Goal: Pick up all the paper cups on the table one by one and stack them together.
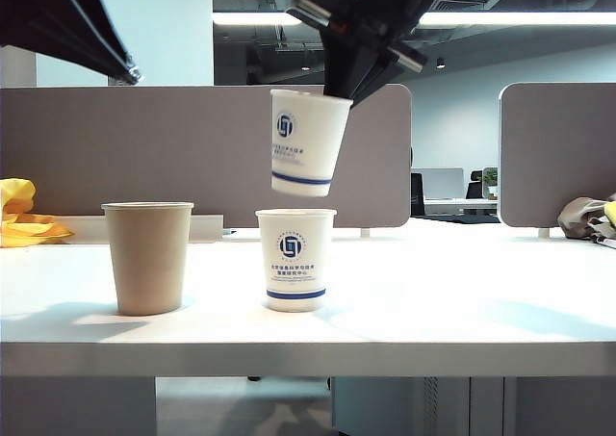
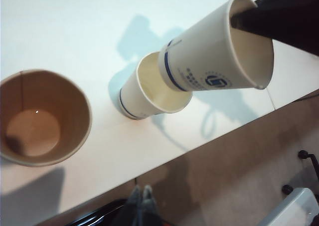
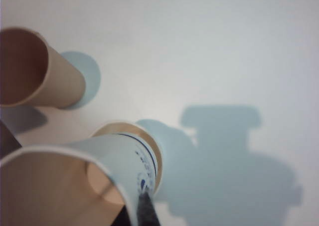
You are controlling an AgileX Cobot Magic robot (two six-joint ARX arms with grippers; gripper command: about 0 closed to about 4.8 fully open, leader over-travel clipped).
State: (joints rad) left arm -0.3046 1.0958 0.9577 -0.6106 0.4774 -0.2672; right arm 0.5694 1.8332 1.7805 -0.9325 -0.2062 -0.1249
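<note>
Above tapered paper cup (image 1: pixel 295 259): another (image 1: pixel 308 142), tool-pinched (image 1: pixel 339 97).

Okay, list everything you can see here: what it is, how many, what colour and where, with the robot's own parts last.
white cups: two, white with blue logo and band; one standing mid-table, one held in the air just above it, tilted
tan cup: one, tan-brown, empty, standing on the table to the left of the white ones in the exterior view
table: one, white
partitions: grey panels behind the table
yellow thing: one, at the far left edge of the exterior view; I cannot tell what it is
right claw: black, shut on the rim of the raised white cup
left claw: black, raised at the upper left; only its tip shows, open or shut unclear
</note>
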